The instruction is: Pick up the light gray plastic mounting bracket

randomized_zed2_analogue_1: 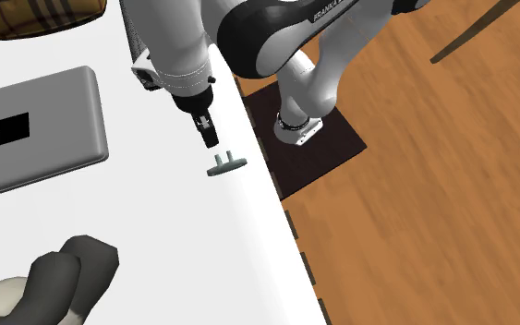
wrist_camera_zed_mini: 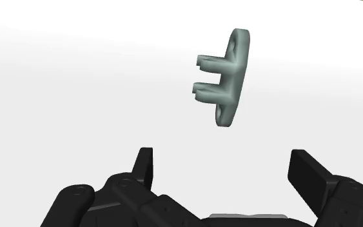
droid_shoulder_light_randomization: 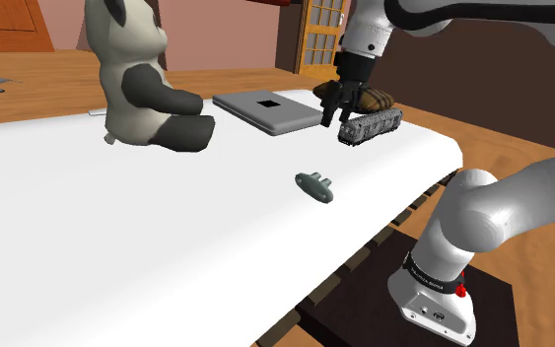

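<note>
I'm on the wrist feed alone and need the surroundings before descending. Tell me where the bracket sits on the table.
Observer: In the shoulder view, the bracket lies close to the edge of the white table, on the side nearest the robot's stand.
Operator: Give me the gripper's height.
Observer: The gripper hangs well above the tabletop, apart from the bracket.
Operator: Name the nearest obstacle.
Observer: A toy train car lies farther along the table, apart from the bracket.
</note>
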You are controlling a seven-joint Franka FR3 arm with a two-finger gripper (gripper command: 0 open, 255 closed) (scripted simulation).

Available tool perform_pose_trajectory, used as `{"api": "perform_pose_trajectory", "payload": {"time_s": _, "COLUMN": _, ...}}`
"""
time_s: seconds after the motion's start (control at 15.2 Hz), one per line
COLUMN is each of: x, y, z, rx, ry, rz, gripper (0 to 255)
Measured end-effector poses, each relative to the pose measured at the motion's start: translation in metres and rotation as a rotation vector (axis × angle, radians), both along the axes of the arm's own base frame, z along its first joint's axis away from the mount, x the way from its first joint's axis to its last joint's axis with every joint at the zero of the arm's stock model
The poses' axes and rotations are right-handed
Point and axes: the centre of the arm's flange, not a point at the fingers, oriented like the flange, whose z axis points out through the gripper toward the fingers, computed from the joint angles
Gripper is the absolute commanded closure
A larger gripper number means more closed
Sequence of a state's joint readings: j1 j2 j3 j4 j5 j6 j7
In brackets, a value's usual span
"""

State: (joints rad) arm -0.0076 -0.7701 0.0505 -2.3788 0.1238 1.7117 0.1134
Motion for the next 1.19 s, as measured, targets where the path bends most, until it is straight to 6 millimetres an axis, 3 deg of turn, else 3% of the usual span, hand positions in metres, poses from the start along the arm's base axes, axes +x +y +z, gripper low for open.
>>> {"api": "perform_pose_trajectory", "payload": {"time_s": 0.13, "x": 0.000, "y": 0.003, "z": -0.005, "rx": -0.004, "ry": 0.003, "rz": 0.006, "gripper": 0}}
{"api": "perform_pose_trajectory", "payload": {"time_s": 0.26, "x": 0.005, "y": 0.009, "z": -0.023, "rx": -0.016, "ry": 0.013, "rz": 0.029, "gripper": 0}}
{"api": "perform_pose_trajectory", "payload": {"time_s": 0.73, "x": 0.011, "y": 0.043, "z": -0.113, "rx": -0.067, "ry": 0.053, "rz": 0.122, "gripper": 0}}
{"api": "perform_pose_trajectory", "payload": {"time_s": 1.19, "x": 0.014, "y": 0.046, "z": -0.152, "rx": -0.075, "ry": 0.058, "rz": 0.137, "gripper": 0}}
